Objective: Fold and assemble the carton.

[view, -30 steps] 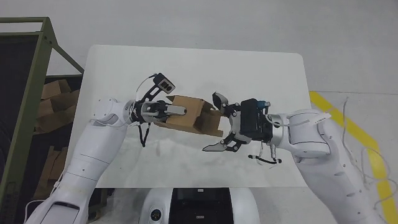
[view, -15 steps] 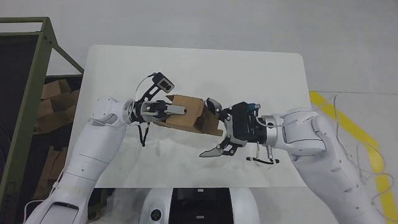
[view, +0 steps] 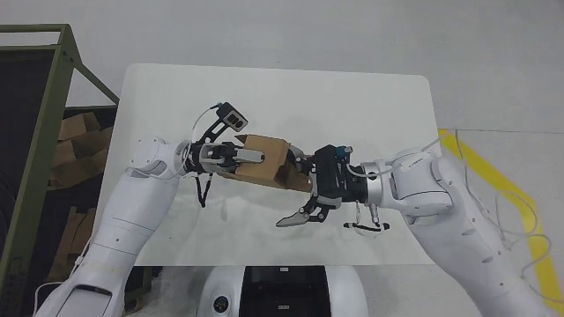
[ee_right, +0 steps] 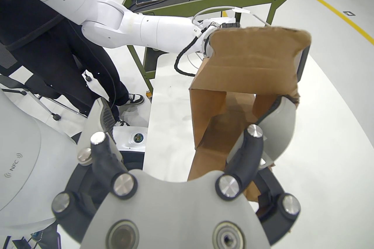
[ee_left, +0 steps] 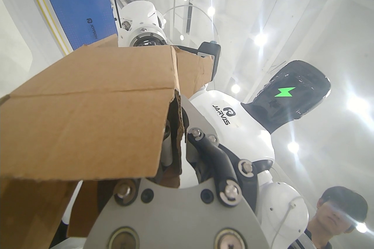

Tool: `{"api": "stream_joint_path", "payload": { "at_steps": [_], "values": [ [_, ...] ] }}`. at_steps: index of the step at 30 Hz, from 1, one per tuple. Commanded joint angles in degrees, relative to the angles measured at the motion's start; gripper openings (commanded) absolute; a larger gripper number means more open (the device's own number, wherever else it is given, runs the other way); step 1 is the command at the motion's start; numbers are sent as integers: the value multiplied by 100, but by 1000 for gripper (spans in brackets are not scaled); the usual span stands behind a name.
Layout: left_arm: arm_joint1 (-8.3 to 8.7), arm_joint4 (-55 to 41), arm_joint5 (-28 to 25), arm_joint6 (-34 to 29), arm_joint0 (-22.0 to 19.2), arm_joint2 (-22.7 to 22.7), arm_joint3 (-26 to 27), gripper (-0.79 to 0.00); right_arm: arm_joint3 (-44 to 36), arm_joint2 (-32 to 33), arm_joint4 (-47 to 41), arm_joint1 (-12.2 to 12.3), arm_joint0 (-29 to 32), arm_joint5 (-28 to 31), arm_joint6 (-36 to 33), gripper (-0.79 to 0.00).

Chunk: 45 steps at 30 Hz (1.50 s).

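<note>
A brown cardboard carton (view: 267,160) is held above the white table (view: 352,106), lying on its side. My left gripper (view: 241,156) is shut on a flap at its left end; the left wrist view has the carton (ee_left: 87,116) right in front of that gripper (ee_left: 174,142). My right gripper (view: 298,187) stands open at the carton's open right end. In the right wrist view one of its fingers (ee_right: 280,116) rests just inside the carton (ee_right: 254,63), against a flap. The other finger (ee_right: 102,116) stays outside, well apart from the cardboard.
A green metal cart (view: 55,60) stands left of the table, with loose cardboard pieces (view: 79,145) on its lower shelf. A person in dark trousers (ee_right: 73,66) stands by the table's near side. Yellow floor tape (view: 507,194) runs at the right.
My right gripper has slid left towards the carton, and its upper finger now reaches into the open end. The left arm and the carton have stayed in place.
</note>
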<state>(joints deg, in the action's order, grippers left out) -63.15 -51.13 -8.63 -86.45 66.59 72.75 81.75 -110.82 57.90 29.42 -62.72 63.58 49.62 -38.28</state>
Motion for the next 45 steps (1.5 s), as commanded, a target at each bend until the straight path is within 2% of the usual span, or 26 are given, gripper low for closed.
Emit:
{"api": "stream_joint_path", "payload": {
  "at_steps": [1,45],
  "values": [
    [0,7,8,-16,-9,-11,-2,-785,28,-30,-13,0,-35,-16,28,0],
    [0,-18,-15,-138,-88,-80,-24,-785,409,-757,-100,-59,-651,-178,177,0]
  ]
}}
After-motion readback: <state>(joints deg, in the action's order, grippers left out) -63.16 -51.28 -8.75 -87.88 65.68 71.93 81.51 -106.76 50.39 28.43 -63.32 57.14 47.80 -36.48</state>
